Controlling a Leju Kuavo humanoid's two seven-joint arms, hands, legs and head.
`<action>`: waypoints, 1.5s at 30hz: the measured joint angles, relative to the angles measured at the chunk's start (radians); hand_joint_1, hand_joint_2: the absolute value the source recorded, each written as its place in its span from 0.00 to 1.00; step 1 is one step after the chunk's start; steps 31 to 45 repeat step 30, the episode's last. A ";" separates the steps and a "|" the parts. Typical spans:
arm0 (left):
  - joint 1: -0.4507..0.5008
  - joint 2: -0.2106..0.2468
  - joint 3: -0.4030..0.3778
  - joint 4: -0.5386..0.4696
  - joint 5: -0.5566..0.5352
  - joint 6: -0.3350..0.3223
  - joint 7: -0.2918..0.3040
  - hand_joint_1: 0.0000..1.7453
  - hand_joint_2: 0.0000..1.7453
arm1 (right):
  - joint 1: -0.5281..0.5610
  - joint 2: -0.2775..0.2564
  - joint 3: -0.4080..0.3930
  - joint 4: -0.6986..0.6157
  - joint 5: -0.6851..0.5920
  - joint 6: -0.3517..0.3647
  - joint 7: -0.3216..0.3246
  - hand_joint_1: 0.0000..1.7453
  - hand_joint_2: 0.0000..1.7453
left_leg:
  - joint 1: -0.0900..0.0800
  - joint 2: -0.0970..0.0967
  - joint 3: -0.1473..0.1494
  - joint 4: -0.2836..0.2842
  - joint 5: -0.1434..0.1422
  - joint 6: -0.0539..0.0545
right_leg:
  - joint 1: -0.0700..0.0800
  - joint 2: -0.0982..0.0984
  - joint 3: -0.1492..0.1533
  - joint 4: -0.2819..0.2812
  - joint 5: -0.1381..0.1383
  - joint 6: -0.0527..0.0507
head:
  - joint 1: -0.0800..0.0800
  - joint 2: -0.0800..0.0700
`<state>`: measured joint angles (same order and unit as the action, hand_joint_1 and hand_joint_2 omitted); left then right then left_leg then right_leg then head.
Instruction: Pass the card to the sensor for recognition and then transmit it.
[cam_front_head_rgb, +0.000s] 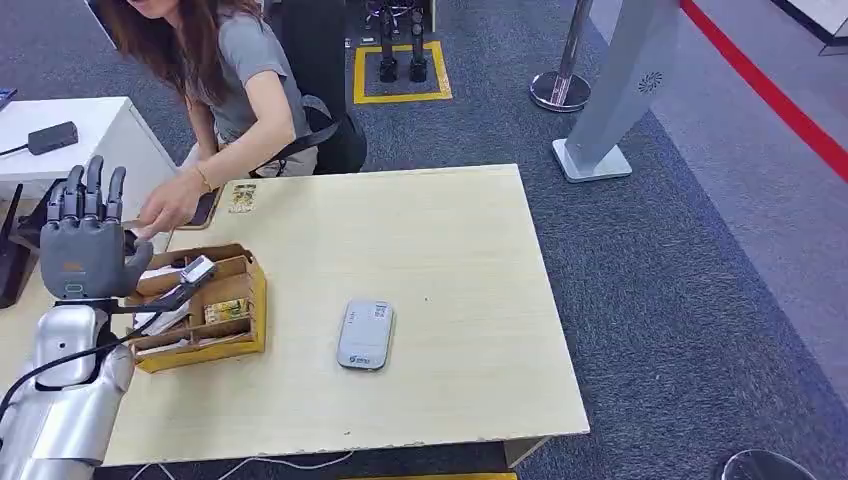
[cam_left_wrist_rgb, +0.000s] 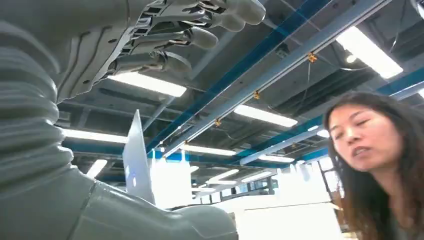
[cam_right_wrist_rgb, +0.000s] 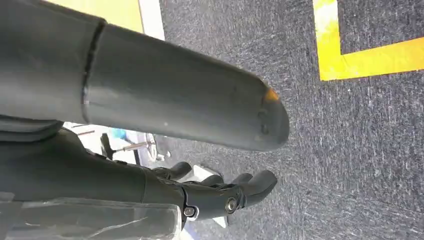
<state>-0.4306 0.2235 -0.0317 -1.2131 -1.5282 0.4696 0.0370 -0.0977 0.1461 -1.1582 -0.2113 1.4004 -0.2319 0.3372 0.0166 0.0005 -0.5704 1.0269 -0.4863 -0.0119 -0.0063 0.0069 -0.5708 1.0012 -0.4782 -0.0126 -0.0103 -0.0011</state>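
A grey, rounded sensor pad (cam_front_head_rgb: 365, 335) lies flat near the middle of the pale wooden table (cam_front_head_rgb: 440, 250). To its left stands an open wooden box (cam_front_head_rgb: 212, 305) with compartments of cards; my left wrist camera sticks out over it at a tilt. My left hand (cam_front_head_rgb: 85, 235) is raised just left of the box, fingers upright and apart, holding nothing; its fingers (cam_left_wrist_rgb: 190, 35) point at the ceiling in the left wrist view. My right hand (cam_right_wrist_rgb: 220, 195) hangs over the grey carpet, holding nothing, fingers loosely bent.
A person (cam_front_head_rgb: 240, 90) sits at the table's far left corner, one hand (cam_front_head_rgb: 168, 212) resting by a dark flat device (cam_front_head_rgb: 205, 208). A white side table (cam_front_head_rgb: 100, 130) with a black box is at the left. A grey pillar (cam_front_head_rgb: 610, 110) and a stanchion base (cam_front_head_rgb: 560, 90) stand beyond the table.
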 joint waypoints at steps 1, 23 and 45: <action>0.002 -0.002 -0.005 -0.005 0.012 0.000 -0.003 0.00 1.00 | 0.000 0.000 0.000 0.000 0.000 0.000 0.000 0.00 0.00 | 0.000 0.000 0.000 0.000 0.000 0.000 | 0.000 0.000 0.000 0.000 0.000 0.000 | 0.000 0.000; 0.171 -0.099 -0.078 -0.301 0.264 -0.093 -0.067 0.00 1.00 | 0.001 0.000 0.000 0.000 -0.021 -0.008 -0.003 0.00 0.00 | 0.000 0.000 0.000 0.000 0.000 0.000 | 0.000 0.000 0.000 0.000 0.000 0.000 | 0.000 0.000; 0.166 -0.101 -0.081 -0.291 0.219 -0.161 -0.021 0.00 1.00 | 0.001 0.000 0.000 0.000 -0.021 -0.008 -0.003 0.00 0.00 | 0.000 0.000 0.000 0.000 0.000 0.000 | 0.000 0.000 0.000 0.000 0.000 0.000 | 0.000 0.000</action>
